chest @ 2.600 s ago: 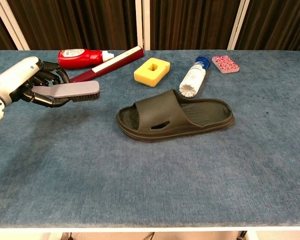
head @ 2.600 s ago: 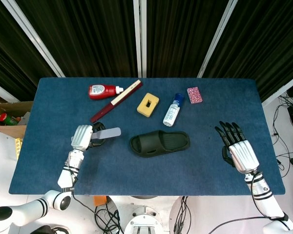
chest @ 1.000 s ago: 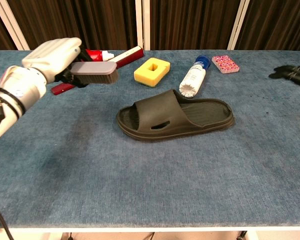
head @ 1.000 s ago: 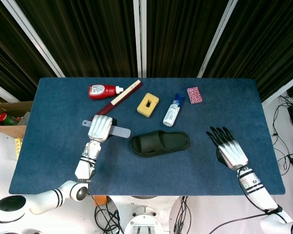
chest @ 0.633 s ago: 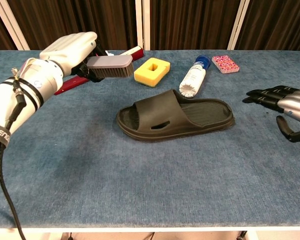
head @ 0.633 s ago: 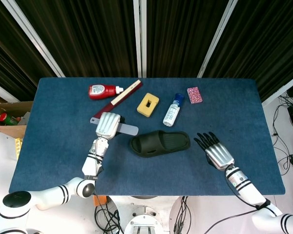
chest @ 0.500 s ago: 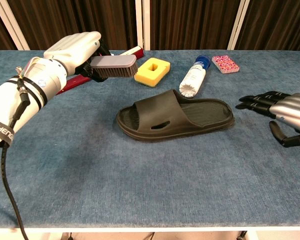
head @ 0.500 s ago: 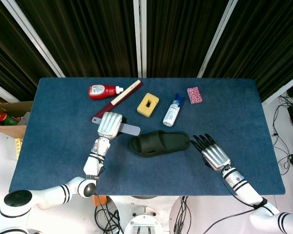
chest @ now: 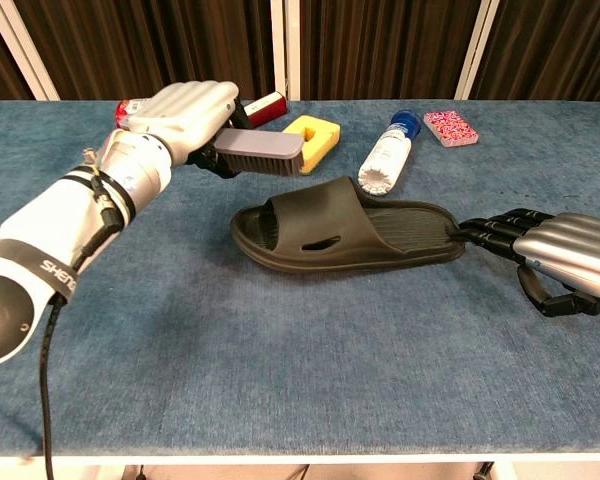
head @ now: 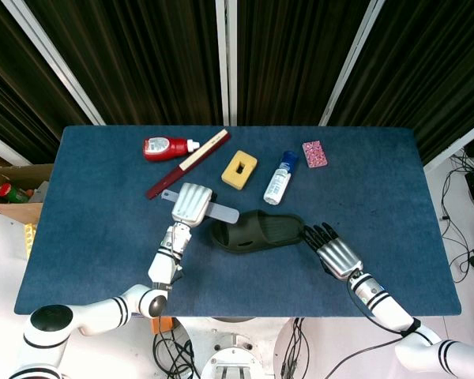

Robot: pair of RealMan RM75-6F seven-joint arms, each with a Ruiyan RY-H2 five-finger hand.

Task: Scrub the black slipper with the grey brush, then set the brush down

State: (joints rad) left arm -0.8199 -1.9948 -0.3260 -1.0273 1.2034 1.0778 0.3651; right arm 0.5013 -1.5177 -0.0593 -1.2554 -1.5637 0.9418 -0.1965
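Black slipper (head: 257,230) (chest: 345,236): it was laid flat near the middle of the blue table (head: 95,237) (chest: 280,380), its long axis running left to right. The strap end was pointed toward the robot's left and the heel end toward its right.

Grey brush (head: 213,210) (chest: 259,152): it was held above the table by the left hand (head: 191,204) (chest: 185,117), bristles turned downward. Its long axis was roughly level, and its free end was aimed at the strap end of the slipper. It was seen just beside and above that end; whether the bristles were touching could not be told.

Left hand: its fingers were wrapped round the brush handle. In the head view most of the handle was hidden under the back of the hand.

Right hand (head: 332,250) (chest: 552,256): it was kept low at the heel end of the slipper, holding nothing, with its fingers stretched out side by side and the fingertips (chest: 472,234) at the heel edge. Actual contact could not be made out. Its wrist was cut off by the right edge in the chest view.

Behind the slipper: a yellow sponge (head: 239,170) (chest: 316,134), partly covered by the brush in the chest view, and a white bottle (head: 278,182) (chest: 388,158) lying on its side.

Far edge: a red bottle (head: 165,147) and a dark red stick (head: 187,163), both largely hidden behind the left hand in the chest view, and a small pink packet (head: 314,153) (chest: 450,127).
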